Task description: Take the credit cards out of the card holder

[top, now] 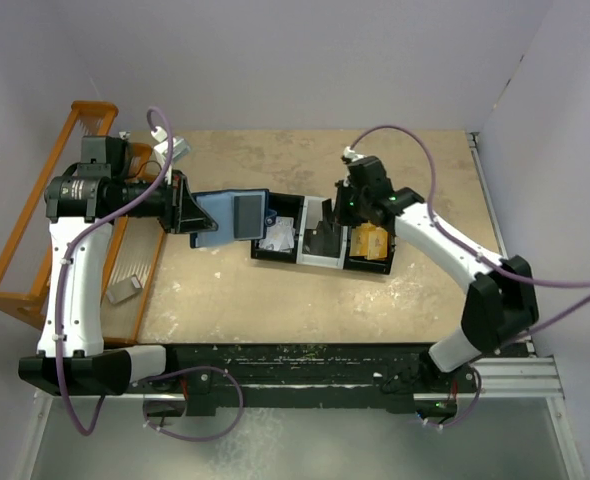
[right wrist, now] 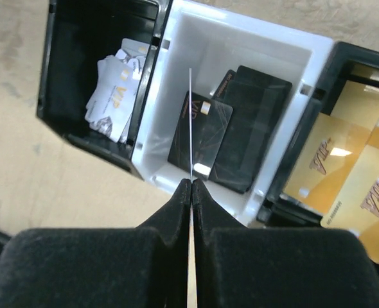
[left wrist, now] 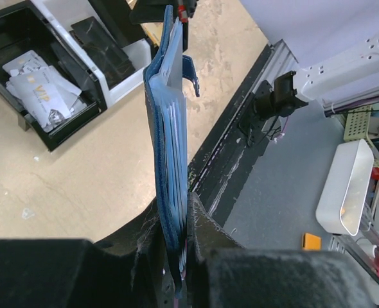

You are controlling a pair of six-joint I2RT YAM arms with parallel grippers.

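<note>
The card holder (top: 237, 215), a dark blue wallet with paler inner faces, is held open above the table by my left gripper (top: 197, 214), which is shut on its left edge. In the left wrist view the card holder (left wrist: 170, 147) stands edge-on between the jaws of my left gripper (left wrist: 184, 215), with card edges showing inside. My right gripper (top: 343, 212) hovers over the tray's white middle compartment (right wrist: 176, 77). In the right wrist view my right gripper (right wrist: 191, 185) is shut on a thin card (right wrist: 190, 122) seen edge-on.
The black tray (top: 275, 257) holds white cards (right wrist: 115, 90) on the left, black cards (right wrist: 241, 128) in the middle and gold cards (right wrist: 343, 167) on the right. A wooden rack (top: 35, 230) stands at the table's left edge, with a small grey object (top: 125, 288) lying in it.
</note>
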